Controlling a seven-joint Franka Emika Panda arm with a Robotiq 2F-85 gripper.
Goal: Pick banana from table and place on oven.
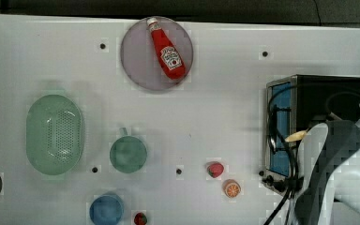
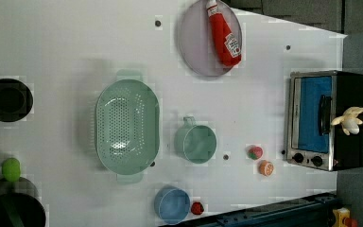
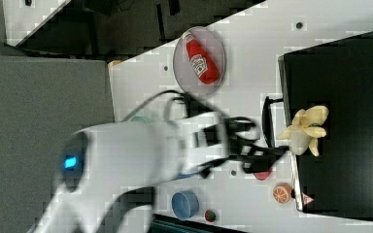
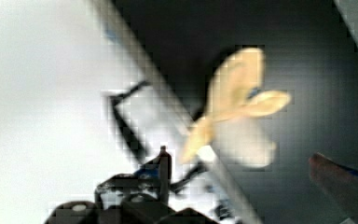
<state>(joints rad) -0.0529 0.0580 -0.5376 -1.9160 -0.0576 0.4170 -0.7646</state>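
Note:
The pale yellow banana (image 3: 305,128) lies on the black top of the oven (image 3: 345,73), at the edge above the glass door, its peel flaps splayed. In the left view the banana (image 2: 350,120) rests on the oven (image 2: 347,94) near the door handle. A tip of the banana (image 1: 296,136) shows in the top view beside my white arm (image 1: 337,159), which covers part of the oven (image 1: 328,91). In the wrist view the banana (image 4: 235,107) lies free on the dark top. My gripper (image 4: 240,158) moves open above the oven, touching nothing.
On the white table (image 1: 215,108) lie a ketchup bottle (image 1: 168,49) on a grey plate, a green colander (image 1: 55,133), a green cup (image 1: 128,153), a blue cup (image 1: 106,209), a strawberry (image 1: 215,169) and an orange slice (image 1: 232,188) near the oven's front.

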